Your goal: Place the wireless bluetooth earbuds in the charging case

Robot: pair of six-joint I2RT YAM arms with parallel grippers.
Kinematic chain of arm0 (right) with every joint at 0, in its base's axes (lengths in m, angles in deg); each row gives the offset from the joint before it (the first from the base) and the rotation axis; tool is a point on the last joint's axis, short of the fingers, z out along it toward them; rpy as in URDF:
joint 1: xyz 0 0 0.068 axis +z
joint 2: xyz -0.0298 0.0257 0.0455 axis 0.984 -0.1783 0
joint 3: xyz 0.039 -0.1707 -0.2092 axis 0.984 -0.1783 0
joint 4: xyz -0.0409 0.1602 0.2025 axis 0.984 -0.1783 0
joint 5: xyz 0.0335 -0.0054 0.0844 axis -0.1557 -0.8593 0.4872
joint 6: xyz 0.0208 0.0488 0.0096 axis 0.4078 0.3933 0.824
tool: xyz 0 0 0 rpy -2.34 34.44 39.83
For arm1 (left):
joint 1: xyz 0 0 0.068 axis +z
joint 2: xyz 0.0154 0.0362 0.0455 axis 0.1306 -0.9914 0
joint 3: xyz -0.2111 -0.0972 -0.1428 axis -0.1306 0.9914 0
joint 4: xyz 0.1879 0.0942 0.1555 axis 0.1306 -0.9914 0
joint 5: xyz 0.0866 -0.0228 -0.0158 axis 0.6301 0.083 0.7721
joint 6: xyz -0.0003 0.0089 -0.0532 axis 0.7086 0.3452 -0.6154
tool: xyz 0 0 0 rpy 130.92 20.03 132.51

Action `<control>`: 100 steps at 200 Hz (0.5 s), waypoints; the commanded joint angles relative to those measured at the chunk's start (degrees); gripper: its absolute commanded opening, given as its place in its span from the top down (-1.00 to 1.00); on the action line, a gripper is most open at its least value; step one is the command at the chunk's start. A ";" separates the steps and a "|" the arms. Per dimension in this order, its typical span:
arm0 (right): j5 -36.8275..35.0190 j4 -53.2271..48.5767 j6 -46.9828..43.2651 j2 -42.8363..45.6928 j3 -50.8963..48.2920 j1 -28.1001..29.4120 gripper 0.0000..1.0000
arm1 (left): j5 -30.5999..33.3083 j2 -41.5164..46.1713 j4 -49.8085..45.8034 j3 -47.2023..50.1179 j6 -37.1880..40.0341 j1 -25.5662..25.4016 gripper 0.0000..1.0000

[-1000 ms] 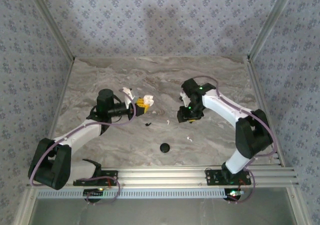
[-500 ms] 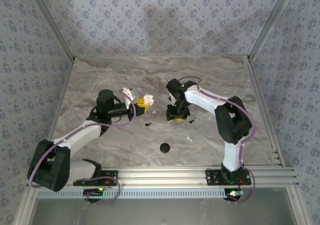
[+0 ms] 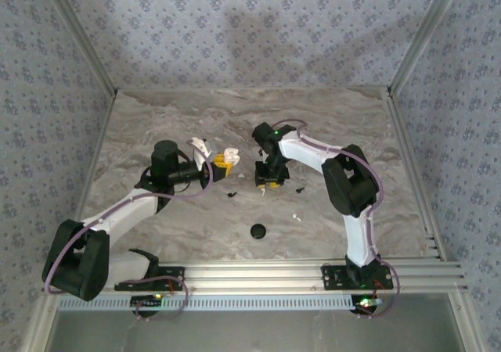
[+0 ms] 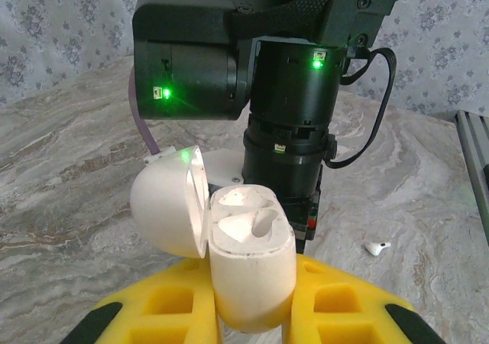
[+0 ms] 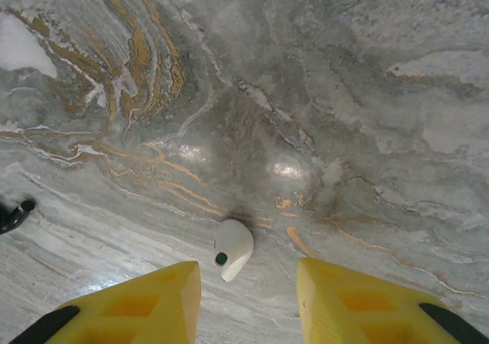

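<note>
The white charging case (image 4: pixel 248 260) stands upright with its lid (image 4: pixel 164 199) swung open to the left and both sockets empty. My left gripper (image 4: pixel 252 325) is shut on its lower half; from above the left gripper (image 3: pixel 221 161) sits left of centre. My right gripper (image 5: pixel 248 287) points down at the marble with its jaws open. A white earbud (image 5: pixel 231 248) lies on the table between the yellow fingertips (image 5: pixel 149 302), touching neither. From above, the right gripper (image 3: pixel 268 182) hovers just right of the case (image 3: pixel 229 156). A second white earbud (image 3: pixel 295 217) lies apart.
A black earbud (image 3: pixel 232 194) lies below the case, and it shows at the left edge (image 5: pixel 15 214) of the right wrist view. A black round disc (image 3: pixel 257 231) sits nearer the front. The right arm's wrist (image 4: pixel 286 99) towers close beside the case. A white earbud (image 4: pixel 376 247) lies to its right.
The right arm has swung left toward the case and now hangs over the white earbud. Its jaws have narrowed. The left arm and the case have stayed put.
</note>
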 commanded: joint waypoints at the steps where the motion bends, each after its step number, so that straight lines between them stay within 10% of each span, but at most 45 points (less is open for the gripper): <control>1: 0.10 -0.15 1.59 -1.89 1.90 0.72 0.21 | 0.11 1.44 -0.41 -0.65 0.84 -0.15 0.60; 100: -1.05 1.96 2.27 -3.71 1.11 1.55 0.36 | 0.75 1.18 -0.96 -1.00 0.48 -0.06 0.60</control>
